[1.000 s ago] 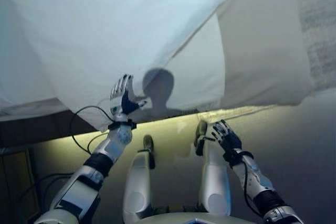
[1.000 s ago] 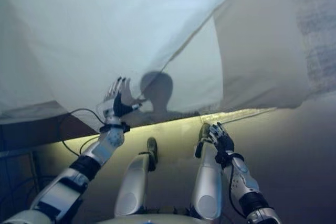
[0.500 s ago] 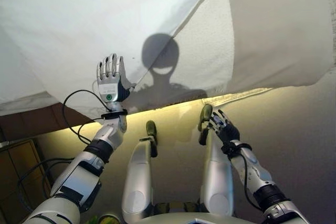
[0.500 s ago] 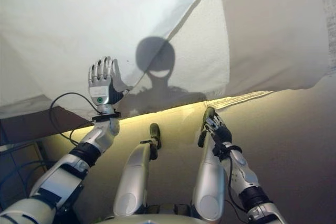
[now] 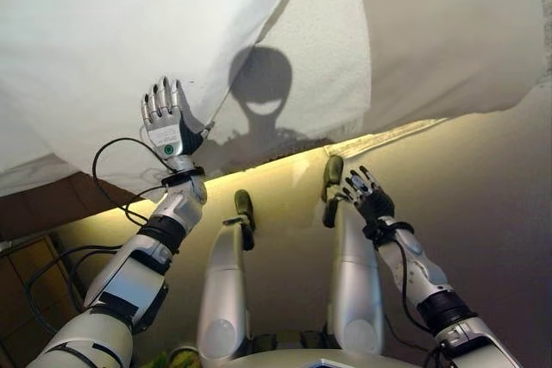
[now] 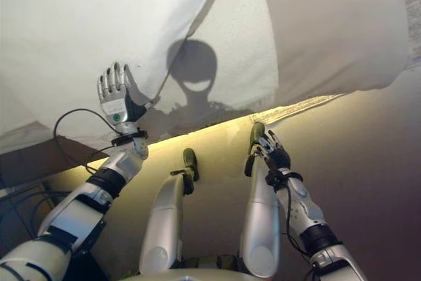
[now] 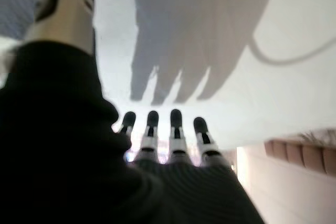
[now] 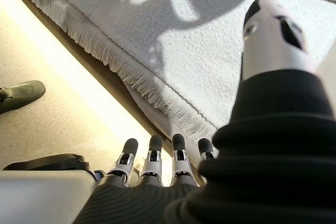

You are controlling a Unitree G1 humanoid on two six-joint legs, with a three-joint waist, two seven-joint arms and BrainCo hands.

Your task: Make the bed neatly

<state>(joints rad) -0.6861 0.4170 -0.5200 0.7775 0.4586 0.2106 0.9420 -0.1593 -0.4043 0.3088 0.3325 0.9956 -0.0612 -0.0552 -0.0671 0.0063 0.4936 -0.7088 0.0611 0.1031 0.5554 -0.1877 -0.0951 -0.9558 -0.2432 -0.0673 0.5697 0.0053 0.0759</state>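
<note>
White sheet [image 5: 129, 32] drapes smooth over our bed's near-left edge, overlapping a textured fringed blanket [image 5: 319, 66] | our left hand [image 5: 166, 127] raised against the sheet, fingers straight, holding nothing | our right hand [image 5: 366, 200] low over floor, fingers relaxed and spread

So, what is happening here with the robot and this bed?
The robot stands at the edge of a bed. Its left hand is raised with straight fingers against the smooth white sheet, holding nothing. Its right hand hangs open above the floor, below the textured white blanket with a fringed edge. The bedding lies crooked.
</note>
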